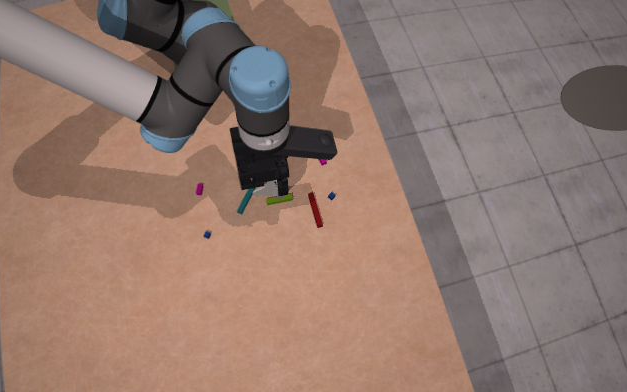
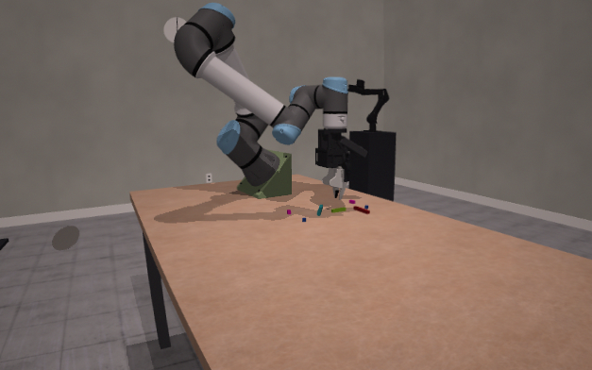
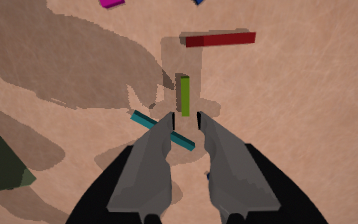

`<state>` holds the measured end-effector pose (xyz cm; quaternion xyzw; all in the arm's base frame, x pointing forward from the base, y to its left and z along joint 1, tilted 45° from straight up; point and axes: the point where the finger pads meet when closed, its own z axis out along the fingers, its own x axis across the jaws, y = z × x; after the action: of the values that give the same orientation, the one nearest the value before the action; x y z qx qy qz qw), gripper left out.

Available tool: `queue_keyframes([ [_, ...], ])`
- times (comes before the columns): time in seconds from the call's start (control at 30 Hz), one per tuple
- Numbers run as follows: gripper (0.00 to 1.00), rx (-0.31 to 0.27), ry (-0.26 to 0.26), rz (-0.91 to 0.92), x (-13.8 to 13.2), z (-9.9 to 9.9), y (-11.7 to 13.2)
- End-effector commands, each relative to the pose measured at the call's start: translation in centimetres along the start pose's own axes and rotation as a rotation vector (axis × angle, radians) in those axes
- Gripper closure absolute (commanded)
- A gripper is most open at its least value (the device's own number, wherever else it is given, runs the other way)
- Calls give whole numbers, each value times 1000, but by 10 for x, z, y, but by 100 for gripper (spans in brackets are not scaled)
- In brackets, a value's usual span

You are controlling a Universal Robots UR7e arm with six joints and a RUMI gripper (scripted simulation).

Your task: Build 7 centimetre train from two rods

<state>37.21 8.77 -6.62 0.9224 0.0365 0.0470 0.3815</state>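
A lime rod [image 3: 185, 95] lies flat on the table, just ahead of my fingertips; it also shows in the top view [image 1: 280, 199] and the exterior view [image 2: 338, 210]. My gripper [image 3: 185, 113] [image 1: 277, 189] [image 2: 336, 191] hovers above its near end, fingers drawn close together with nothing between them. It stands clear of the table top. One magenta rod [image 1: 199, 188] lies to the left and another [image 1: 323, 161] lies behind the gripper. A turquoise rod lies slanted, partly under my left finger.
A red rod [image 1: 315, 209] [image 3: 220, 39] lies right of the lime rod, crosswise to it. One small blue rod [image 1: 331, 196] sits right of the red rod, another [image 1: 207, 234] nearer the front. The green arm base [image 2: 269, 179] stands at the table's back.
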Motion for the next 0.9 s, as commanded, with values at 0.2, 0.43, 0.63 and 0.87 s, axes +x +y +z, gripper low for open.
queue_keyframes([
  [0.2,86,1,2,0,0,14,0],
  [0.43,86,1,2,0,0,21,-1],
  [0.63,86,1,2,0,1,24,-1],
  [0.87,86,1,2,0,0,24,-1],
])
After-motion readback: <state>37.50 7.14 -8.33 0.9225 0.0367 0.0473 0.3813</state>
